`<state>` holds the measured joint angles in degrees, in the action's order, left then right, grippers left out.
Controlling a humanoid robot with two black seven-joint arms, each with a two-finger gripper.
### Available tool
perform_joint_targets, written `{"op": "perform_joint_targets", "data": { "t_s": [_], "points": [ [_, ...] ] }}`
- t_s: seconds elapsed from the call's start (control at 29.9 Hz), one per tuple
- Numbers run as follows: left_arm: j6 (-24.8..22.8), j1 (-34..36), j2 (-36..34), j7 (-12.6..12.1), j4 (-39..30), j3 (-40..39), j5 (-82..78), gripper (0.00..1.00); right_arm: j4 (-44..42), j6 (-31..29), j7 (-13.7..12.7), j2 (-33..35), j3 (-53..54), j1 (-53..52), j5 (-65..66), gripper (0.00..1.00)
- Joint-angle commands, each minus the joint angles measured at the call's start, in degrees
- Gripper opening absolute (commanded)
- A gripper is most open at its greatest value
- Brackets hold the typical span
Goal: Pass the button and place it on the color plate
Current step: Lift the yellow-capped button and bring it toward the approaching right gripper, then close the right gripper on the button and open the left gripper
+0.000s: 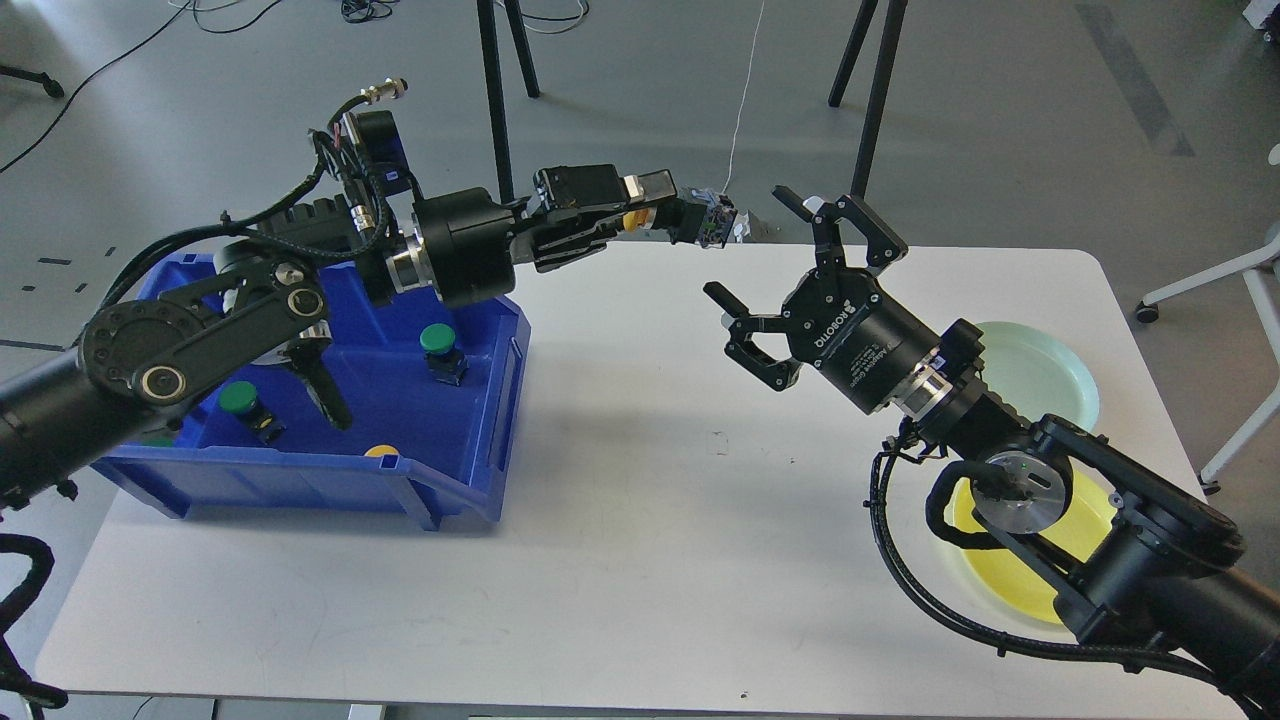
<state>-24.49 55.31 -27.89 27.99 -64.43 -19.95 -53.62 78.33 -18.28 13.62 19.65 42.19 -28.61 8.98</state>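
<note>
My left gripper (668, 214) is shut on a yellow button (700, 220), whose yellow cap shows between the fingers and whose dark base sticks out to the right. It holds the button in the air above the table's far middle. My right gripper (770, 270) is open and empty, its fingers spread and facing the button from the right, a short gap away. A pale green plate (1040, 375) and a yellow plate (1095, 520) lie at the table's right, partly hidden by my right arm.
A blue bin (470, 300) stands at the left with green buttons (437, 340) (238, 398) and a yellow one (381, 452) inside. The white table (650, 520) spreads between. Stand legs rise behind the far edge.
</note>
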Motion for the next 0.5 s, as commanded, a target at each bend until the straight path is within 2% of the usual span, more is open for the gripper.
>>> {"op": "perform_joint_targets", "data": {
  "t_s": [0.0, 0.47],
  "points": [
    [0.1, -0.2, -0.1, 0.0, 0.0, 0.0, -0.1, 0.03, 0.0, -0.1, 0.4, -0.1, -0.1, -0.9, -0.1, 1.00],
    [0.1, -0.2, 0.0, 0.0, 0.0, 0.1, -0.1, 0.04, -5.7, 0.2, 0.4, -3.7, -5.3, -8.0, -0.2, 0.96]
  ]
}}
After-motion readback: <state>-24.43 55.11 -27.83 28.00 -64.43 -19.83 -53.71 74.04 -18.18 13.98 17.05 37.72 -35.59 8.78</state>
